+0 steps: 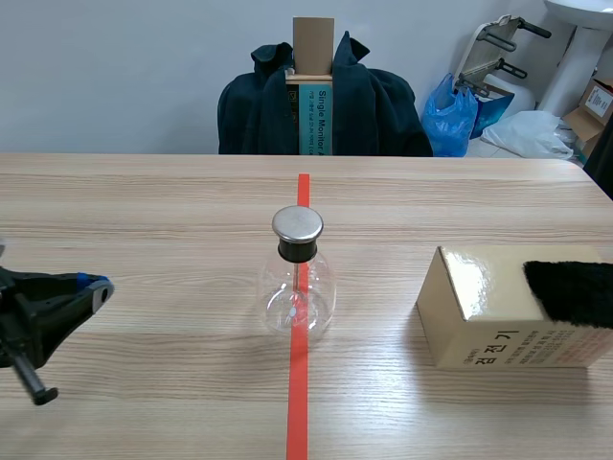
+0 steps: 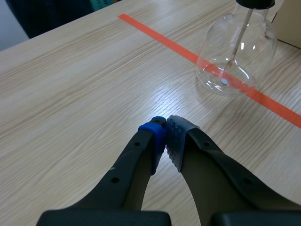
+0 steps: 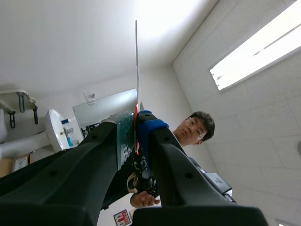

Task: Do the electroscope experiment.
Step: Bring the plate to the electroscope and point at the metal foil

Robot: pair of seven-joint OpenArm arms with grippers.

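1. The left claw (image 2: 165, 136) is closed on nothing; its two pads touch, low over the table (image 2: 70, 94)
2. The glass flask (image 2: 236, 52) stands upright on the red tape line, ahead of the left claw and off to one side, not touching it
3. The right claw (image 3: 136, 127) points up at the ceiling and pinches a thin strip (image 3: 137, 66) that sticks up from between its pads
4. The flask looks light, smooth and easy to break; its round belly may slip, so the dark neck under the metal cap (image 1: 297, 223) seems the safest place to hold
5. The strip looks thin and bendy, so it needs a gentle grip
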